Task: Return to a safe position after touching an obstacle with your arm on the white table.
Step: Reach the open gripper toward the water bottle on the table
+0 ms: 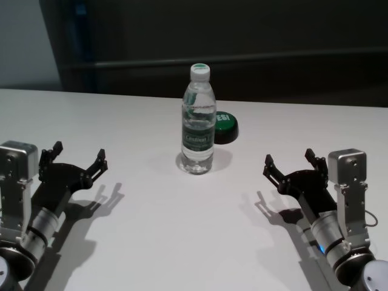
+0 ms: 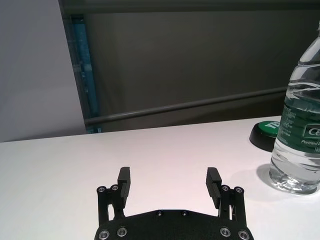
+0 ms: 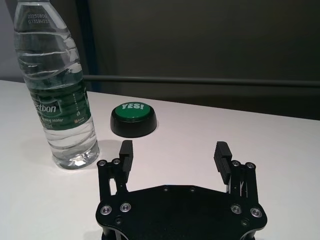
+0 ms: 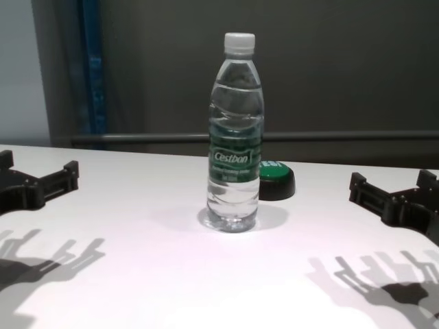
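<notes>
So your tall clear plastic water bottle with the white screw cap and green label (image 1: 198,121) is standing upright near the middle of the plain matte white bench (image 1: 151,242), and it looks undisturbed, not tipped or leaning. Tucked just behind it on the robot's right is a low black disc with a green "YES!" top (image 3: 133,118), near the bottle's base but apart from it.

Your left hand (image 1: 77,156) hovers low on the left side, fingers spread wide, nothing in them. Your right hand (image 1: 291,162) mirrors it on the right, also wide and empty. Both sit well apart from the bottle, pointed forward, which reads to me like a parked stance on purpose: clearance on either side so nothing bumps it. I'd guess you're basically at the safe pose already.
</notes>
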